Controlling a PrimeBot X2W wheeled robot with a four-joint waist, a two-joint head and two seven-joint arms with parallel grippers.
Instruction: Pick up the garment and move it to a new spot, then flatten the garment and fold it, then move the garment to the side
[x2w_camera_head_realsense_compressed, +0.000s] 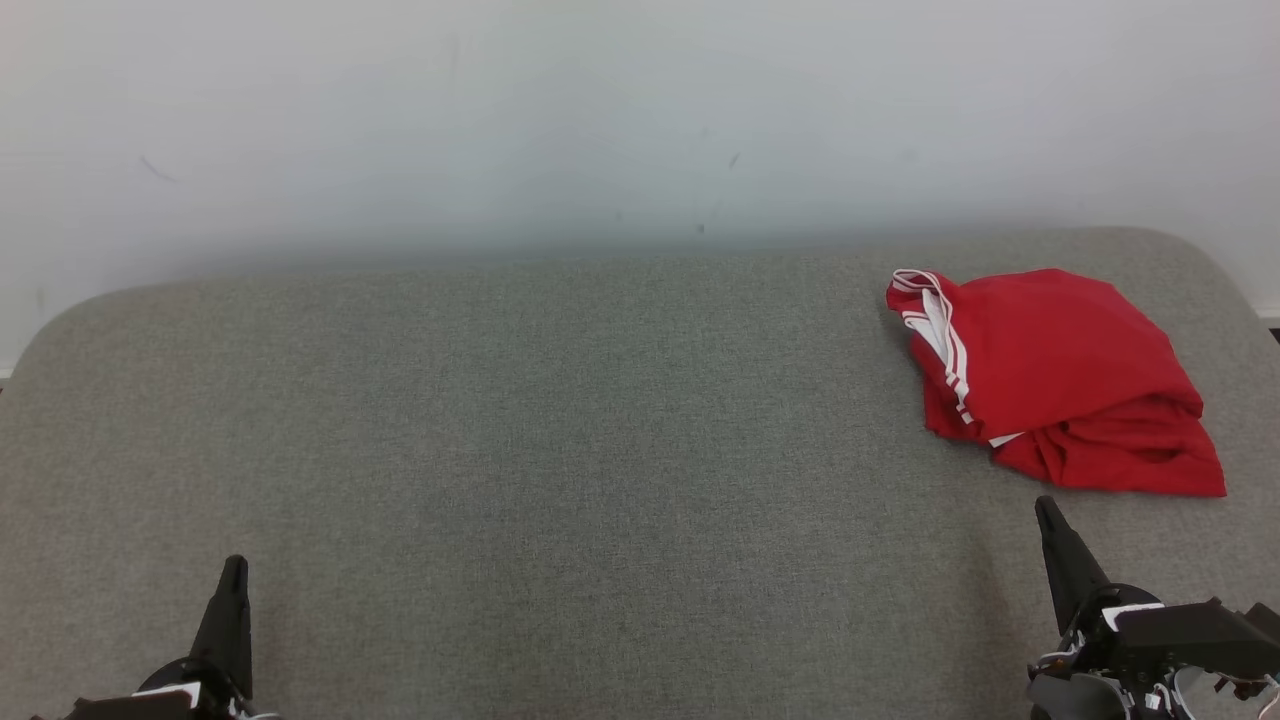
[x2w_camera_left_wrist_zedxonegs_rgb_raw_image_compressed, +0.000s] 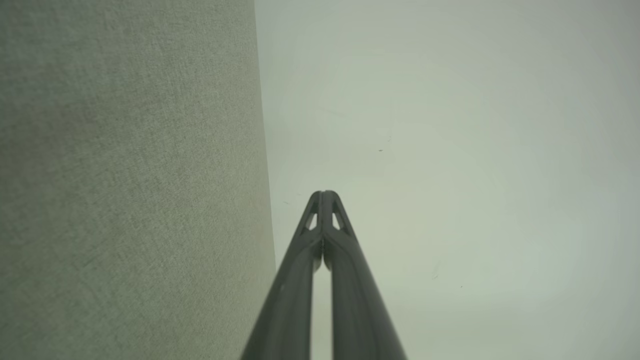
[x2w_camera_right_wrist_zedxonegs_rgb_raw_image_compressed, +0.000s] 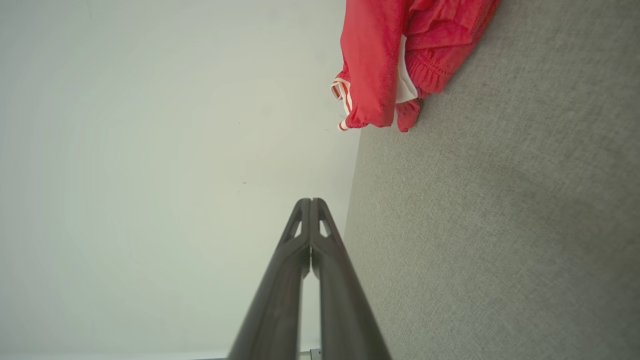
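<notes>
A red garment (x2w_camera_head_realsense_compressed: 1060, 380) with white stripes lies bunched at the far right of the grey cushioned surface (x2w_camera_head_realsense_compressed: 560, 450). The right wrist view catches the garment (x2w_camera_right_wrist_zedxonegs_rgb_raw_image_compressed: 395, 55) at its top edge, ahead of the fingers. My right gripper (x2w_camera_head_realsense_compressed: 1045, 506) is shut and empty, a short way in front of the garment and not touching it; its tips (x2w_camera_right_wrist_zedxonegs_rgb_raw_image_compressed: 310, 201) are pressed together. At the lower left my left gripper (x2w_camera_head_realsense_compressed: 236, 562) is shut too, with nothing in it, far from the garment; in the left wrist view that gripper (x2w_camera_left_wrist_zedxonegs_rgb_raw_image_compressed: 324, 193) points toward the wall.
A pale wall (x2w_camera_head_realsense_compressed: 600, 120) stands right behind the cushioned surface. The surface has rounded far corners, and its right edge (x2w_camera_head_realsense_compressed: 1245, 300) runs close to the garment.
</notes>
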